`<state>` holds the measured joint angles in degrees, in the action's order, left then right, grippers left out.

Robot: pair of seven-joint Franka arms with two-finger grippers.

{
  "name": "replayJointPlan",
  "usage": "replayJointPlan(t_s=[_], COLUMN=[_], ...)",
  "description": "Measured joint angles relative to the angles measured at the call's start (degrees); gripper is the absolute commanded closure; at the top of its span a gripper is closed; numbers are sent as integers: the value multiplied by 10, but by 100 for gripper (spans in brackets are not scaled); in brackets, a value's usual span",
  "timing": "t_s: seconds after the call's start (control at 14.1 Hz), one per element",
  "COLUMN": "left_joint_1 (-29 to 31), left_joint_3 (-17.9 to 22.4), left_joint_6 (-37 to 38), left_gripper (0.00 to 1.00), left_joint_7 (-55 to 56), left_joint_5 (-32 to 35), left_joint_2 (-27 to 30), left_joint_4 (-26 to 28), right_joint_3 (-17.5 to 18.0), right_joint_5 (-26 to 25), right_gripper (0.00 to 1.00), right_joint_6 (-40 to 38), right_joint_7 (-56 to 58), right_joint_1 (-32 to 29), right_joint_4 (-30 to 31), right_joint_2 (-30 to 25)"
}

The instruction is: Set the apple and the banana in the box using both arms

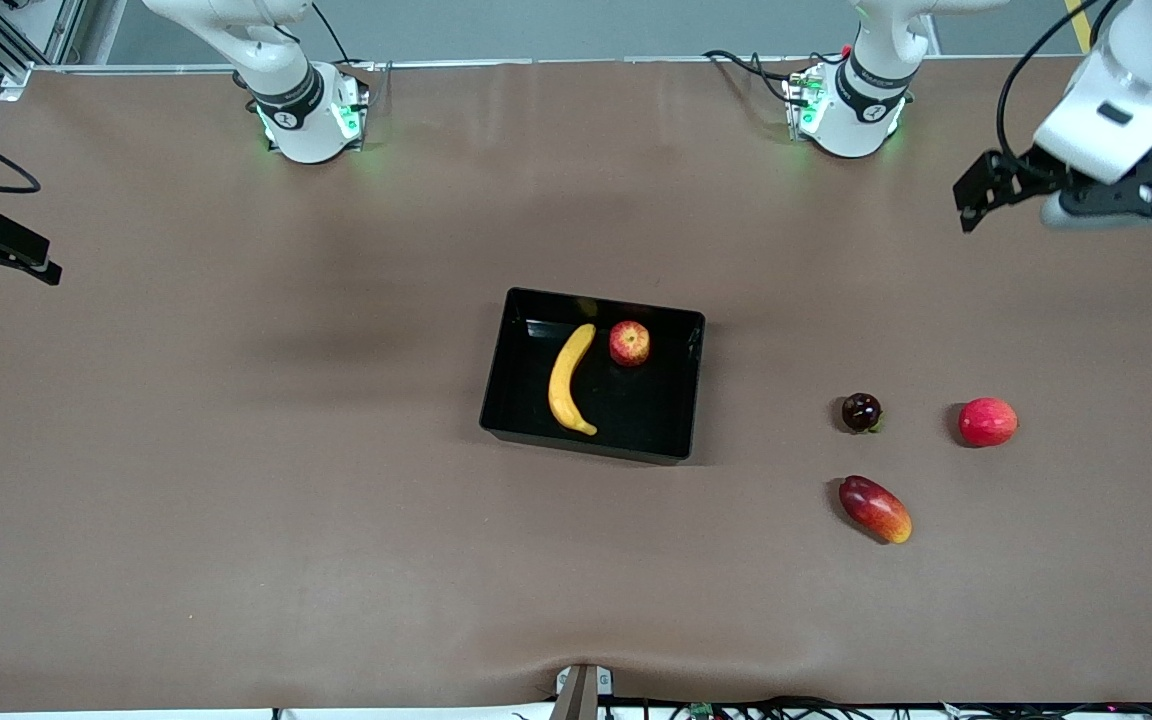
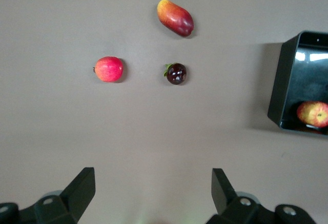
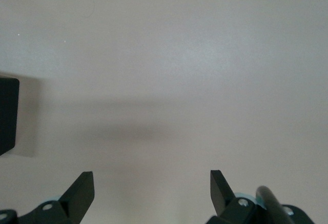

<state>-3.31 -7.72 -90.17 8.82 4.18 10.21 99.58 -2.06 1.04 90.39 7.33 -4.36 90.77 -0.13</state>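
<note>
Apple [image 1: 629,343] and banana [image 1: 570,379] lie in the box [image 1: 513,400] — well apart from both grippers; left gripper [image 2: 154,196] and right gripper [image 3: 152,193] hover wide, empty, over bare table [image 1: 236,450] ends.

The box [image 1: 681,385] sits mid-table, a little toward the robots' edge. In it the banana [image 1: 568,381] lies front to back, with the apple [image 1: 629,343] just beside its end nearer the robots. Toward the left arm's end of the table lie three fruits apart from one another: a plum [image 1: 861,412], a round fruit [image 1: 987,422] closer to that end, and a mango [image 1: 874,509] nearest the front camera.
</note>
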Motion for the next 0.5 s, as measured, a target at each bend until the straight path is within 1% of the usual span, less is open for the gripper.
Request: replayJointPlan(t_s=[0.21,0.5], left_joint_1=[-4,-5], left_joint_3=[11,52], left_joint_6=[4,3], left_gripper=[0,0], left_joint_7=[-14,-79], left_joint_5=[-1,-19], left_joint_2=[16,16], left_joint_4=[14,11], right_joint_3=[0,0], right_joint_5=[0,0], right_gripper=[0,0], right_joint_6=[0,0], right_joint_7=[0,0], right_joint_1=[0,0], right_joint_4=[0,0], right_joint_2=[0,0])
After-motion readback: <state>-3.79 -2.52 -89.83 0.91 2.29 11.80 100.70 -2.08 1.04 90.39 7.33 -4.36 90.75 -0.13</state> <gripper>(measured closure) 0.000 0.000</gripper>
